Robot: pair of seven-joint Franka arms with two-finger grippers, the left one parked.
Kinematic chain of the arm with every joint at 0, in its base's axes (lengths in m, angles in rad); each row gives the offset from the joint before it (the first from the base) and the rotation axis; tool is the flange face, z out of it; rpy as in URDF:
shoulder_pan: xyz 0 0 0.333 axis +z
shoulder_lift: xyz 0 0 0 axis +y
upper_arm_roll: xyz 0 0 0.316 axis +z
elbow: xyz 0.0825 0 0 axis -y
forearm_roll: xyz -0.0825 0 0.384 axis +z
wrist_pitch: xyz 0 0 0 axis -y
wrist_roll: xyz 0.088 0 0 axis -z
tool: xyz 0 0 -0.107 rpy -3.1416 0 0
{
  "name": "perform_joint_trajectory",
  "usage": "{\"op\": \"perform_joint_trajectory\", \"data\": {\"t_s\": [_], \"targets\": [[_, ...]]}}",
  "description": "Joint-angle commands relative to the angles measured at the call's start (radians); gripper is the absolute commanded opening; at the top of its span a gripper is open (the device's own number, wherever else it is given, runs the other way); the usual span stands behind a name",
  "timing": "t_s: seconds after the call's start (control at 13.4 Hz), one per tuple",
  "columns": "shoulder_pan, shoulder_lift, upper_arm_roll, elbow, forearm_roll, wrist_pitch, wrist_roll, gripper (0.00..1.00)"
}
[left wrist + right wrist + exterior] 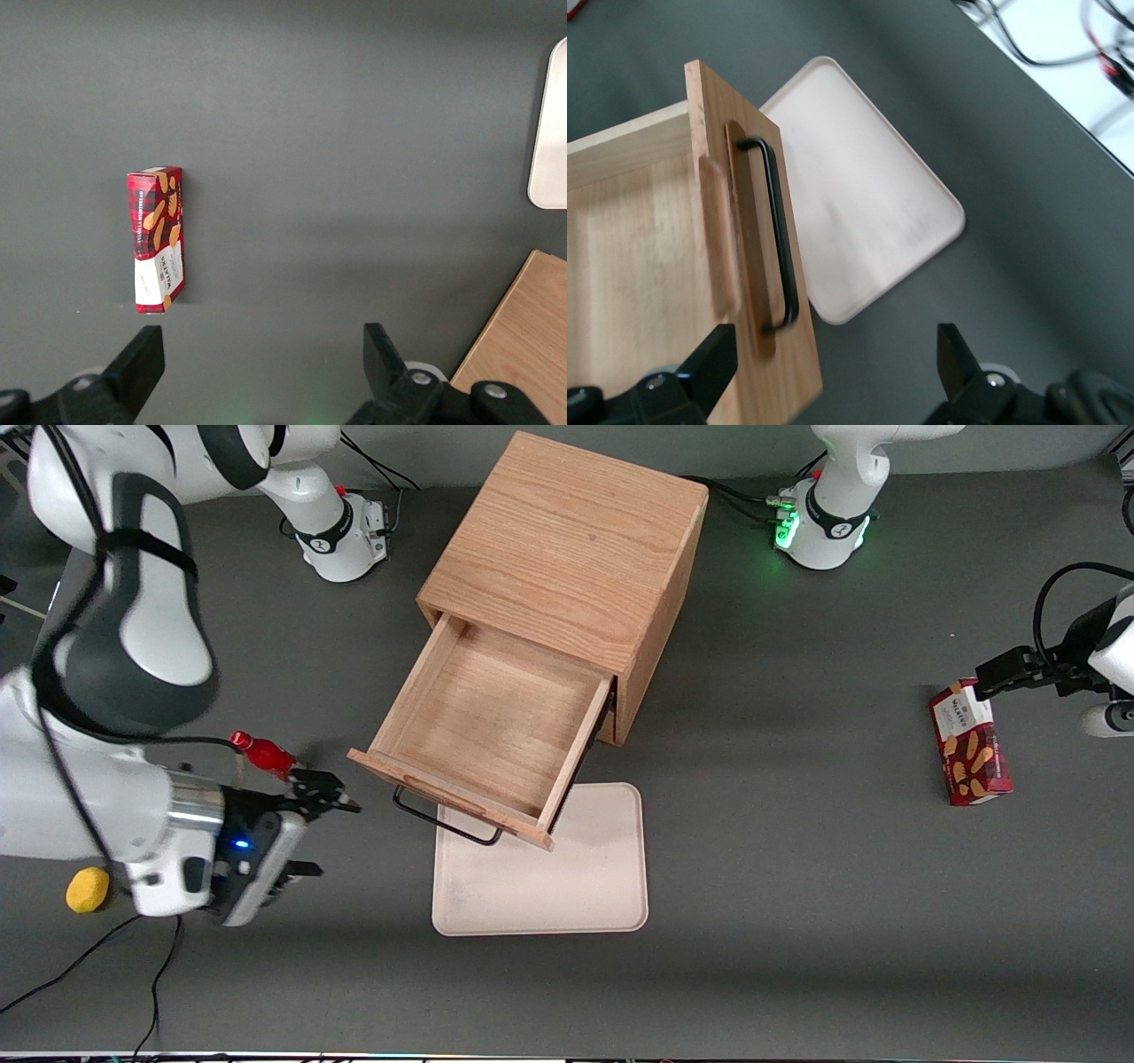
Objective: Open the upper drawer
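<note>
Dark lettering reading "WALKERS" stands on the pale label panel of a red tartan biscuit box point(969, 741) lying toward the parked arm's end of the table. In the left wrist view the same box point(158, 239) shows its white panel, with the print there turned sideways. No other text, number or sign is legible on anything else in view.
</note>
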Motion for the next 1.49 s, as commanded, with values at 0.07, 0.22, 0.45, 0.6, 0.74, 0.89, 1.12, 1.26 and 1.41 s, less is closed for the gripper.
{"op": "perform_joint_trajectory", "data": {"t_s": [0.07,0.22,0.45,0.6,0.74,0.89,1.12,1.26,1.41], "targets": [[0.001,-0.111,-0.098,-0.045,-0.046,-0.142,0.112,1.00],[0.012,-0.166,-0.119,-0.061,-0.151,-0.202,0.117,1.00],[0.015,-0.330,-0.131,-0.251,-0.227,-0.221,0.195,1.00],[0.017,-0.418,-0.192,-0.359,-0.227,-0.223,0.227,1.00],[0.017,-0.475,-0.249,-0.432,-0.233,-0.230,0.250,1.00],[0.020,-0.521,-0.274,-0.485,-0.241,-0.244,0.422,1.00],[0.044,-0.516,-0.269,-0.464,-0.317,-0.253,0.567,1.00],[0.049,-0.516,-0.272,-0.465,-0.322,-0.229,0.650,1.00],[0.080,-0.524,-0.272,-0.509,-0.348,-0.195,0.661,1.00]]}}
